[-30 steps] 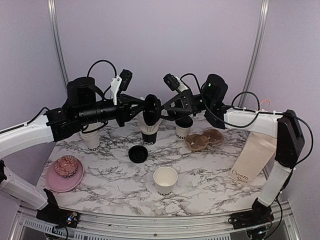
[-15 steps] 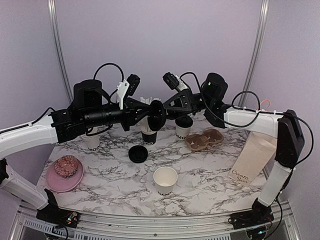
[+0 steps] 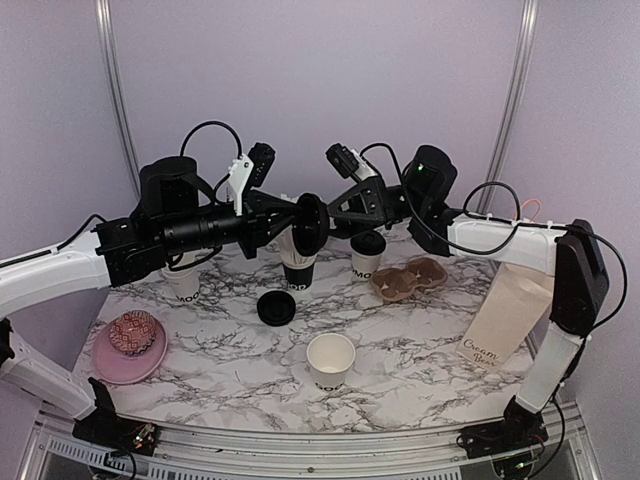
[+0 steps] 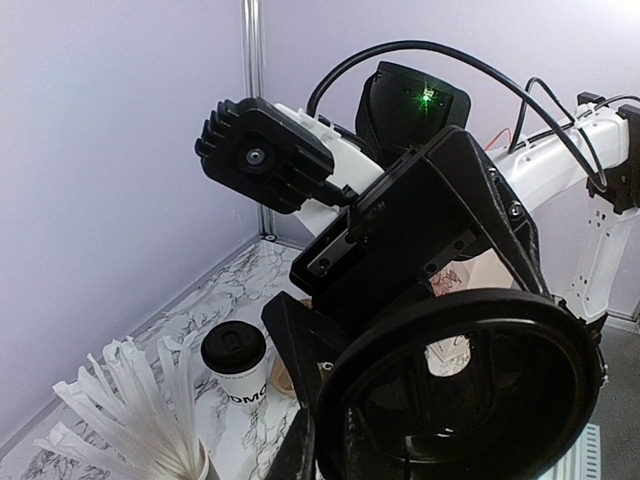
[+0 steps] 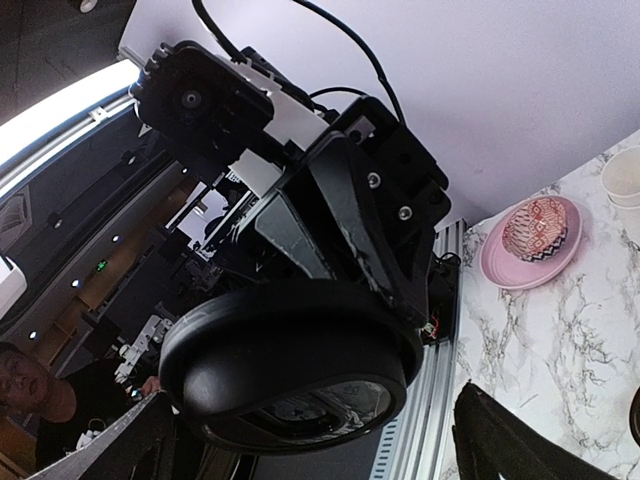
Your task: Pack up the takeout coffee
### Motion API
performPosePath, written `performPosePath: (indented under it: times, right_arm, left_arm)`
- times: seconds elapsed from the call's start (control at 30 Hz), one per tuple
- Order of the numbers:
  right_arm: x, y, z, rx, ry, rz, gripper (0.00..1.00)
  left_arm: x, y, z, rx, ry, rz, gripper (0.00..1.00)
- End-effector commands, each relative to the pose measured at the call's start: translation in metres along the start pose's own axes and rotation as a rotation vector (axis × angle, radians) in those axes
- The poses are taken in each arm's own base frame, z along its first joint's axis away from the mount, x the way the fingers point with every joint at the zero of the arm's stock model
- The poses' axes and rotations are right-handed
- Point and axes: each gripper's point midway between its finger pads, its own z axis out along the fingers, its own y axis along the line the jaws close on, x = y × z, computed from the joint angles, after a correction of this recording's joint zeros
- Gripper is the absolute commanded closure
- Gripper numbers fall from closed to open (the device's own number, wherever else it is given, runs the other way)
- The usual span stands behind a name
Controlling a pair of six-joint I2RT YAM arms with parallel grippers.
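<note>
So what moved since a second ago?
The left gripper, jaws shut on a black lid, carried it a little to the right, toward the right gripper, whose jaws stand open. That gripper, the lidded cup, the open cup, the loose lid and the pink plate stayed put.

Marble table (image 3: 420,370) bears lidded cup (image 3: 367,255), open cup (image 3: 330,360), loose lid (image 3: 275,308), plate (image 3: 108,367), carrier (image 3: 408,277), bag (image 3: 505,315).
</note>
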Motion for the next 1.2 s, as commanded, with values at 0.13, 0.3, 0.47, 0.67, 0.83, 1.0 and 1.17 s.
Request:
performPosePath:
  times: [0.13,0.3,0.47,0.67,0.83,1.0,1.17]
  right_arm:
    - [0.003,0.006,0.008,-0.027,0.025,-0.019,0.05]
    - [0.005,0.004,0.012,-0.034,0.033,-0.014,0.12]
    - [0.005,0.005,0.012,-0.038,0.034,-0.022,0.21]
    - [0.003,0.007,0.010,-0.036,0.044,-0.043,0.24]
    - [0.008,-0.005,-0.006,0.022,0.038,-0.058,0.27]
    - [0.011,-0.024,-0.019,0.104,0.020,-0.085,0.29]
    - [0.005,-0.049,-0.025,0.162,0.001,-0.069,0.32]
  left_arm:
    - [-0.011,-0.002,-0.002,-0.001,-0.041,0.020,0.90]
    - [-0.012,-0.001,-0.001,-0.004,-0.042,0.022,0.90]
    - [-0.009,0.000,0.001,-0.012,-0.032,0.021,0.88]
    - [-0.001,0.010,0.000,-0.072,0.001,0.021,0.54]
    - [0.017,0.017,-0.019,-0.149,0.076,0.069,0.37]
    - [0.042,0.018,-0.032,-0.167,0.100,0.040,0.37]
    - [0.071,0.027,-0.006,-0.198,0.132,-0.038,0.37]
